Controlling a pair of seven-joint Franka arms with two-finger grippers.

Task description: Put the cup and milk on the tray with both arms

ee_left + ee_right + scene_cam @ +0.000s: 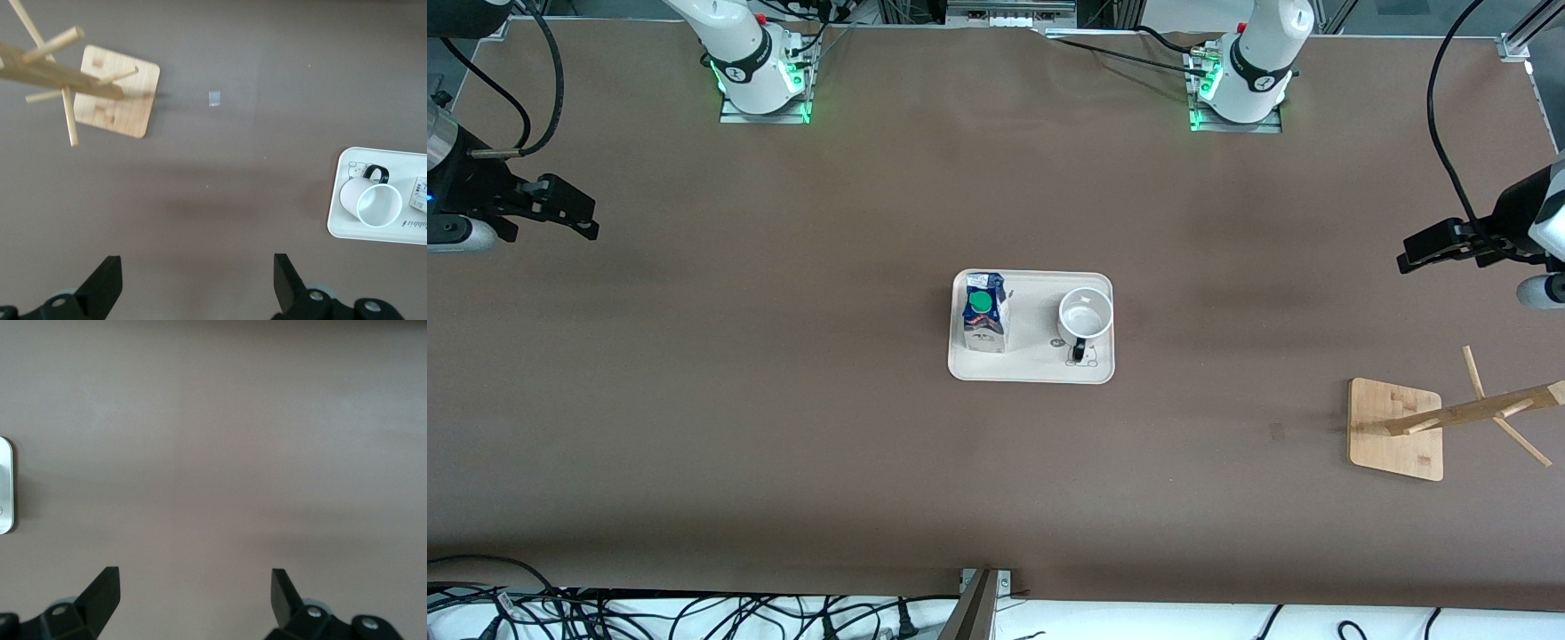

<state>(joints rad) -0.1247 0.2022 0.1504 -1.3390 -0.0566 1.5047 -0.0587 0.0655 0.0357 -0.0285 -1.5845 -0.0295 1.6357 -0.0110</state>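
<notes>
Both cup (1086, 315) and milk (984, 313) on tray (1032, 369), well apart from either gripper's fingers (107, 283).

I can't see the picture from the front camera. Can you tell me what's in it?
A cream-white tray sits mid-table with a blue-and-white milk carton and a white mug standing on it, apart. The right gripper and left gripper hang open and empty above the table's two ends. A wooden rack stands toward the left arm's end.

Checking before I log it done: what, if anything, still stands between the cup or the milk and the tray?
Nothing visible does. The cup and the milk already stand on the tray.
</notes>
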